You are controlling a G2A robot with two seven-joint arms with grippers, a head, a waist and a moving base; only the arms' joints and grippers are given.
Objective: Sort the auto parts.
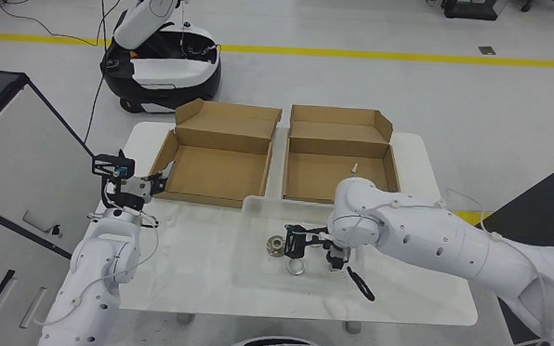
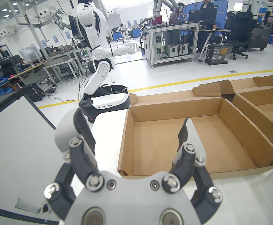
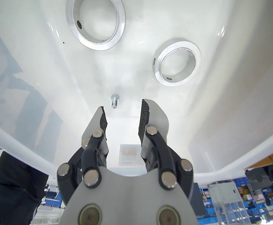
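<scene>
Two silver metal rings [image 1: 275, 245] [image 1: 296, 265] lie in a translucent white tray [image 1: 254, 274] at the table's front. In the right wrist view, one ring [image 3: 95, 22] is farther off, the other ring [image 3: 177, 61] is closer, and a small bolt [image 3: 114, 101] lies on the tray floor [image 3: 234, 85] just beyond the fingertips. My right gripper [image 3: 123, 107] [image 1: 299, 239] is inside the tray, open and empty. My left gripper [image 2: 132, 119] [image 1: 154, 184] is open and empty at the left edge of the left cardboard box [image 1: 217, 166] [image 2: 181, 144].
A second cardboard box [image 1: 337, 176] [image 2: 256, 100] stands beside the first at the back and holds a small beige piece [image 1: 353, 166]. Another white robot [image 1: 161, 65] stands on the floor beyond the table. A grey panel [image 1: 17, 162] lies to the left.
</scene>
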